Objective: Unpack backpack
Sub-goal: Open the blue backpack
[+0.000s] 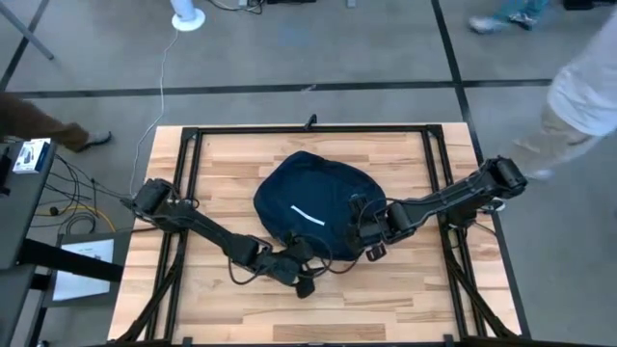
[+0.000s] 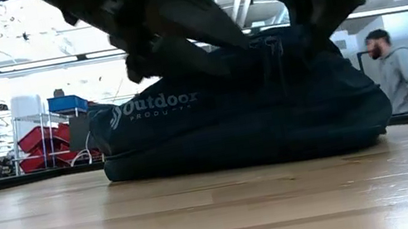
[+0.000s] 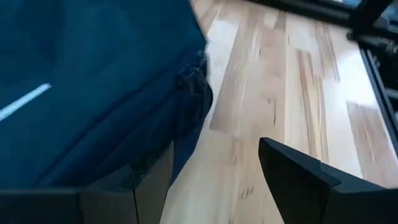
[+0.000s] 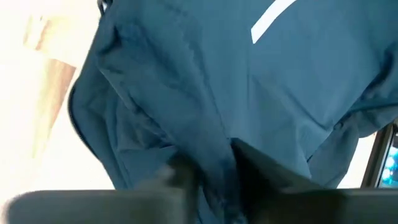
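On the wooden desk (image 1: 405, 299) lies the backpack (image 1: 308, 198), where the right tool (image 4: 227, 165) is pinched together on its fabric, while the left tool (image 3: 214, 180) stands apart beside its edge, holding nothing.

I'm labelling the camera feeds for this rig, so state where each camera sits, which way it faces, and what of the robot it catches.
High view: overhead, facing straight down on the wooden table; both arms reach the large soft dark navy fabric backpack.
Low view: at tabletop level, facing across; arms descend onto the backpack.
Left wrist view: on the left arm, facing the backpack's edge; left end effector open.
Right wrist view: on the right arm, facing navy fabric; right end effector pressed into it.
Shared: high and left wrist views show the white stripe.
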